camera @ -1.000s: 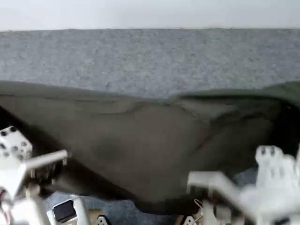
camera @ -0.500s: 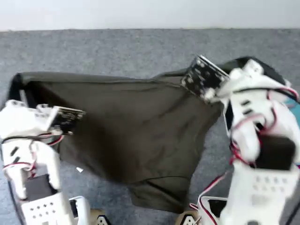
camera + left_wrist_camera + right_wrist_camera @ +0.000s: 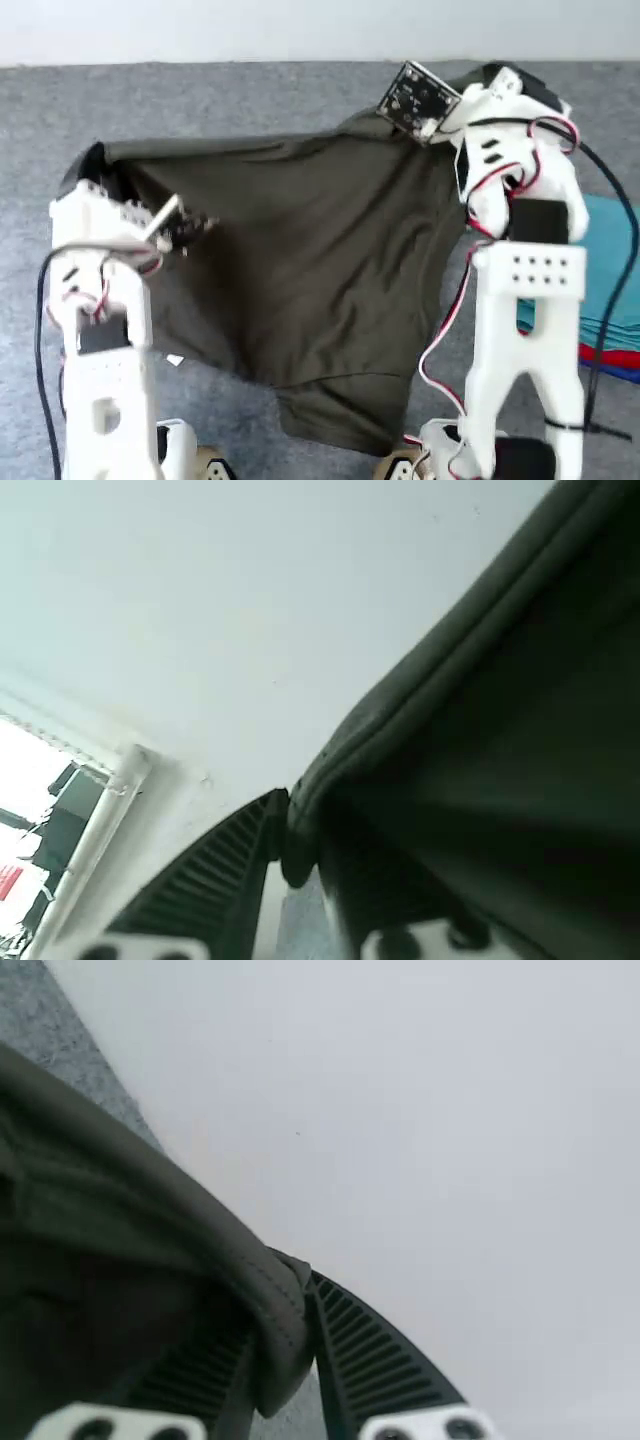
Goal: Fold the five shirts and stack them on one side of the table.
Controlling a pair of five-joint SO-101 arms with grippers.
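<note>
**Olive shirt pinched at two corners and spread between the arms**

The olive shirt (image 3: 310, 260) is stretched wide over the grey table (image 3: 250, 100), with one arm holding each upper corner. The left gripper (image 3: 293, 832) has its jaws pressed together on the stitched hem, and the seam is squeezed against a ribbed black finger (image 3: 215, 865). The right gripper (image 3: 300, 1320) nips its corner the same way, the rolled edge curling over the jaw tips. From above, the right-hand corner sits nearer the white wall (image 3: 300, 30) than the left, so the top edge slants. The cloth sags to a loose flap near the arm bases. A stack of folded shirts (image 3: 612, 310) in teal, red and blue lies at the table's right edge, just beside the right arm.
</note>
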